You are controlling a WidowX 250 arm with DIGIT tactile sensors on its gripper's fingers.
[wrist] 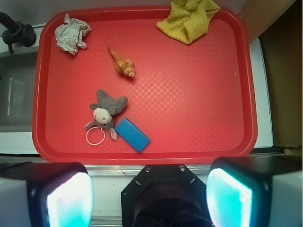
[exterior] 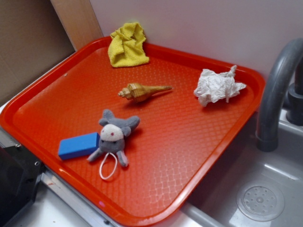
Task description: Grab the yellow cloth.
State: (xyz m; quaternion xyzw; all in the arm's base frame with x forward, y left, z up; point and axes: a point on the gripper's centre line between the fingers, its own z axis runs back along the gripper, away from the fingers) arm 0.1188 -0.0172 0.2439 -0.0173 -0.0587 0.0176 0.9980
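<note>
We hold our gripper [wrist: 149, 191] wide open and empty, because the yellow cloth [wrist: 188, 20] lies crumpled far across the red tray [wrist: 246, 85].

Yellow cloth [exterior: 127, 45] bunched against tray [exterior: 199, 165] back rim, open tray around it, shell [exterior: 142, 91] nearest, well apart

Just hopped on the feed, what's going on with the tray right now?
Nothing is being handled yet. The claw is open and hangs over the near edge of the red tray, holding nothing. The yellow cloth lies crumpled in a far corner, draped partly over the rim and untouched. A tissue wad, a shell, a grey plush and a blue block also lie on the tray, all apart from the cloth.
</note>
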